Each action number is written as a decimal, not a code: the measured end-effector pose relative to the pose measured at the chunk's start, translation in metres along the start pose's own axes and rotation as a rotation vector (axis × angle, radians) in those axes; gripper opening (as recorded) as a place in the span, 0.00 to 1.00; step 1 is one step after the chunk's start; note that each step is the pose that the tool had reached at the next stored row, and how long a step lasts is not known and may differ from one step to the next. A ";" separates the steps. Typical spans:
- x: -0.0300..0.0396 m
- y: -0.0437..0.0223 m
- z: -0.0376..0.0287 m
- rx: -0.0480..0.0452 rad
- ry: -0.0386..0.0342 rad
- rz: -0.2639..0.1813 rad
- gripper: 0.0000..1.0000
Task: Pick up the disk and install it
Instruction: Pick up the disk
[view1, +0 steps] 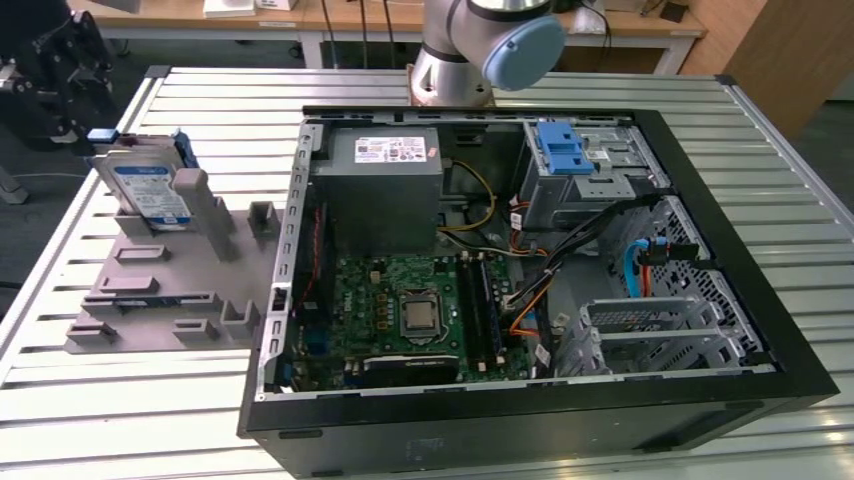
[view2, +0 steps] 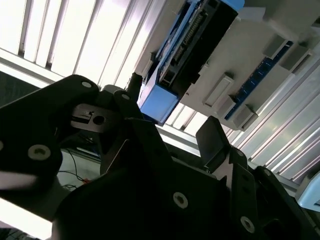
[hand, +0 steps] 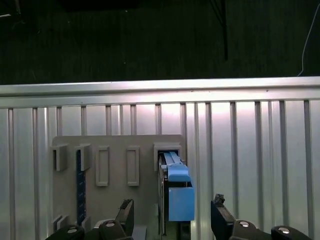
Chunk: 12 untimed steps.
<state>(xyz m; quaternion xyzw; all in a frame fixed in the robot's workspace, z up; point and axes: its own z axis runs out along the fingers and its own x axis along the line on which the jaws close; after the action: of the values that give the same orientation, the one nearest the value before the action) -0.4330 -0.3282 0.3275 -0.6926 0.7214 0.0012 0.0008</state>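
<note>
Disk (view1: 144, 190) stands on edge in a slot of the grey holder plate (view1: 160, 300). The plate lies on the slatted metal counter (view1: 134, 420) at the exterior view's left, just beside the open computer case (view1: 534, 440). Disk not yet picked up.

In the first wrist view I see the tool (hand: 172, 214) with its fingers (hand: 126, 212) spread apart. One sits to each side of the disk's blue-framed edge, with nothing clamped. I cannot tell whether either fingertip touches the disk.

In the exterior view the tool's dark body hangs near the disk's upper end, toward the counter's outer edge, well apart from the case.
</note>
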 end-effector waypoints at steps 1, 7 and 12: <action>-0.0017 0.0004 0.0018 0.0002 -0.0001 0.001 0.71; -0.0037 0.0025 0.0127 0.0001 0.0013 0.002 0.71; -0.0037 0.0026 0.0213 0.0002 0.0040 0.002 0.71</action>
<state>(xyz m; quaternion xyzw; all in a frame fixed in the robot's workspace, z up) -0.4355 -0.3243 0.3063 -0.6917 0.7222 -0.0003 -0.0006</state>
